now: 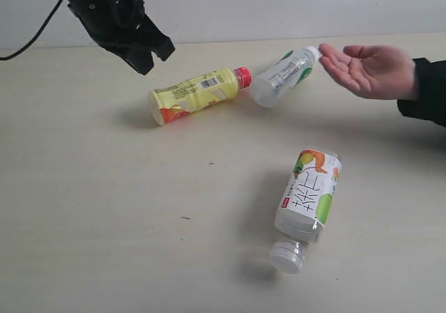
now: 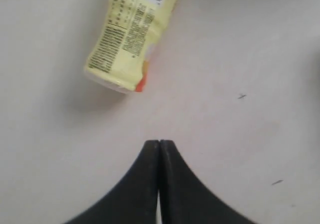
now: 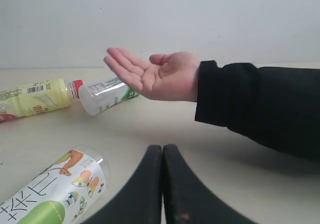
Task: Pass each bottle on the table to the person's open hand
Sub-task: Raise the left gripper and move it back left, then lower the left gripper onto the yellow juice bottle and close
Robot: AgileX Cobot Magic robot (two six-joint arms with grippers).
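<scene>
Three bottles lie on their sides on the table (image 1: 104, 208). The yellow bottle with the red cap (image 1: 198, 93) (image 2: 132, 34) (image 3: 37, 97) is at the back. The clear bottle with the white-green label (image 1: 284, 76) (image 3: 105, 95) lies next to it, its cap by the fingertips of the person's open hand (image 1: 369, 69) (image 3: 160, 77). The wider bottle (image 1: 309, 194) (image 3: 55, 191) lies nearer the front. No red-labelled clear bottle is in view. My left gripper (image 1: 150, 58) (image 2: 159, 143) hovers shut and empty, left of the yellow bottle's base. My right gripper (image 3: 162, 147) is shut and empty beside the wider bottle, below the hand; the exterior view does not show it.
The person's dark sleeve (image 1: 428, 93) (image 3: 260, 109) reaches in from the right edge. A black cable (image 1: 31, 37) hangs from the left arm at the back left. A pale wall (image 1: 279, 6) stands behind the table.
</scene>
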